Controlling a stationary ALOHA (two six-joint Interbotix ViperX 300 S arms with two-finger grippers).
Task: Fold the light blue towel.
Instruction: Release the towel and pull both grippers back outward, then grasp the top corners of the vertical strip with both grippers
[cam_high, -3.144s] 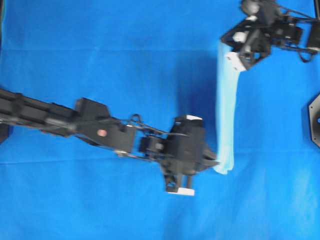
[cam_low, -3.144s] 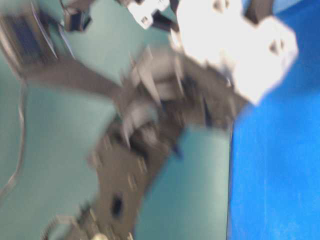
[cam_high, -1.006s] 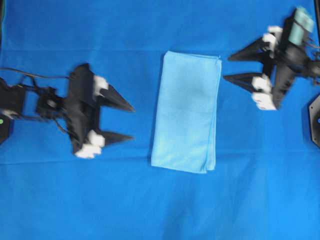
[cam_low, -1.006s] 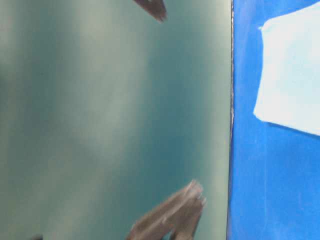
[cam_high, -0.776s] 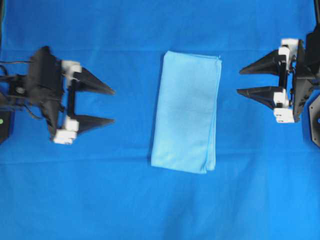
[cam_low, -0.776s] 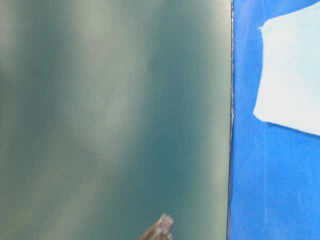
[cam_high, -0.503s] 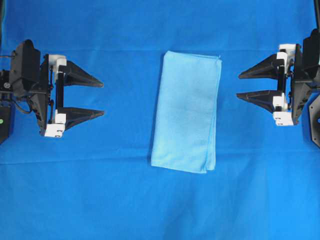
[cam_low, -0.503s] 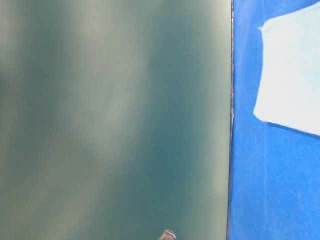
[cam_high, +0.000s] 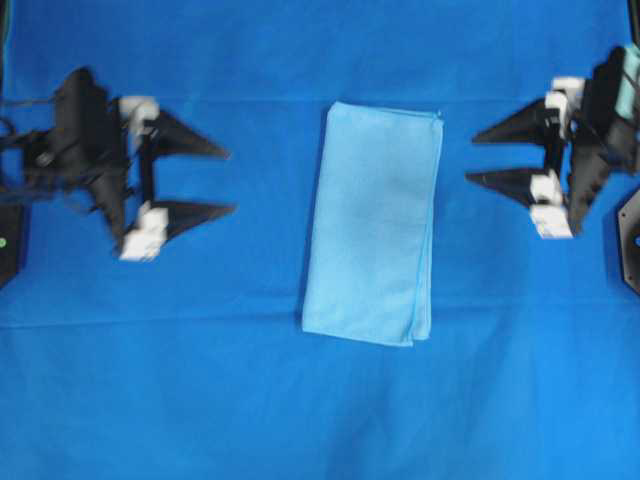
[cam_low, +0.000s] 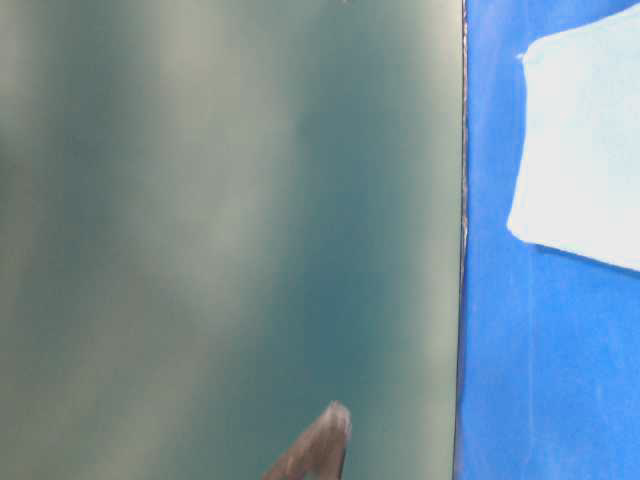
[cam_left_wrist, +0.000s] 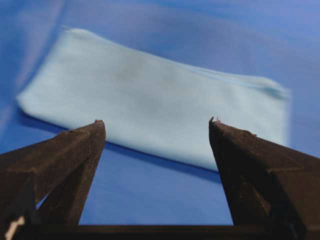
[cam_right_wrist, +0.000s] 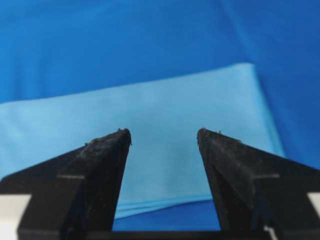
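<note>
The light blue towel (cam_high: 375, 222) lies flat in the middle of the table as a narrow folded rectangle, its long side running front to back. It also shows in the left wrist view (cam_left_wrist: 150, 95), the right wrist view (cam_right_wrist: 140, 135) and the table-level view (cam_low: 585, 140). My left gripper (cam_high: 228, 181) hangs open to the left of it, well apart, with nothing between its fingers. My right gripper (cam_high: 472, 156) stands open to the right of it, also apart and empty. Both point toward the towel.
A deep royal-blue table cloth (cam_high: 300, 400) covers the whole table. A dark arm base (cam_high: 630, 240) sits at the right edge, another (cam_high: 8, 240) at the left edge. In the table-level view a teal wall (cam_low: 220, 220) fills the left, with a blurred fingertip (cam_low: 325, 440) low down.
The left gripper has shifted left, away from the towel, and tilted a little. The right gripper has tilted and nudged up. The towel has moved. Both grippers stay open.
</note>
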